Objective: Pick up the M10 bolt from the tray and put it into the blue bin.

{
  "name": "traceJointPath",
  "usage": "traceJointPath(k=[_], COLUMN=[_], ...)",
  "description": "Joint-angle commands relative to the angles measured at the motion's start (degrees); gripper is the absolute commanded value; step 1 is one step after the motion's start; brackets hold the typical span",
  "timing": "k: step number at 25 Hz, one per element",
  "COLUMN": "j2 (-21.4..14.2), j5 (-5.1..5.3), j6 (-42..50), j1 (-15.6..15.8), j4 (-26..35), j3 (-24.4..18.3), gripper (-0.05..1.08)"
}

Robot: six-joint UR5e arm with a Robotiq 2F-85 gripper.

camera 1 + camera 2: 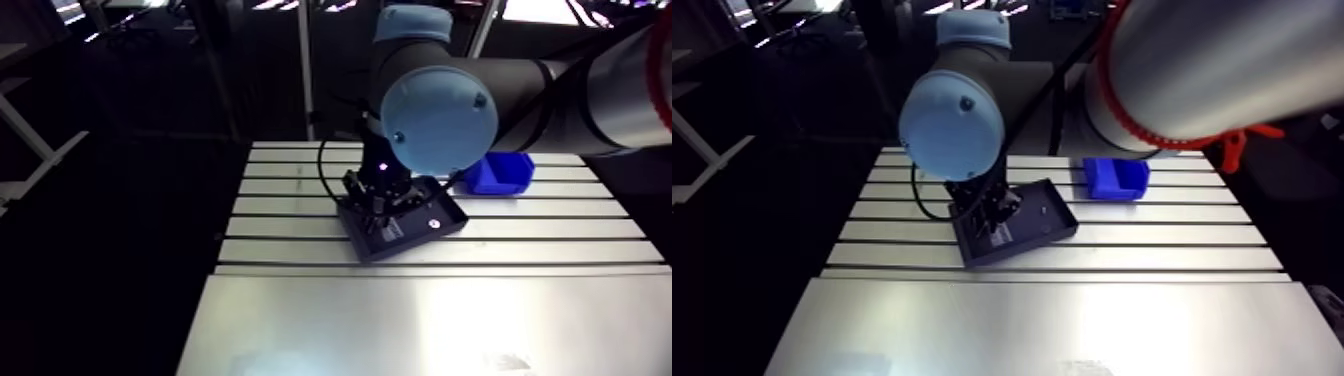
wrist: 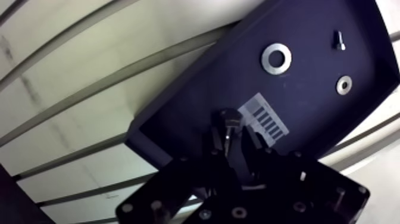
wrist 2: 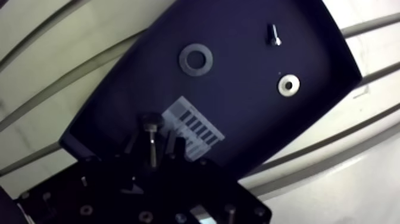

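End effector is down inside the dark tray, low over its floor. In the wrist view the M10 bolt lies flat right between the two fingers, its head pointing away from the wrist. The fingers are only narrowly parted, with slivers of tray floor showing either side of the shank, so no grip on it yet. A barcode label sits just beside the bolt. Farther ahead on the tray floor are a large washer, a small washer and a small screw. The blue bin stands on the slotted surface, near the tray's far corner.
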Motion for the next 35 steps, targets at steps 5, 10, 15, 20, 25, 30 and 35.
traceJointPath(k=[5,10,15,20,25,30,35], j2=[0.02,0.02,0.02,0.02,0.02,0.02,0.02], j5=[0.00,0.00,0.00,0.00,0.00,-0.09,-0.09], j6=[0.00,0.00,0.00,0.00,0.00,0.00,-0.08], j1=[0.00,0.08,0.08,0.08,0.08,0.08,0.08], j4=[-0.03,-0.03,-0.03,-0.03,-0.03,-0.03,-0.03], j3=[0.00,0.00,0.00,0.09,0.09,0.09,0.09], gripper=[0.71,0.72,0.74,0.74,0.74,0.78,0.81])
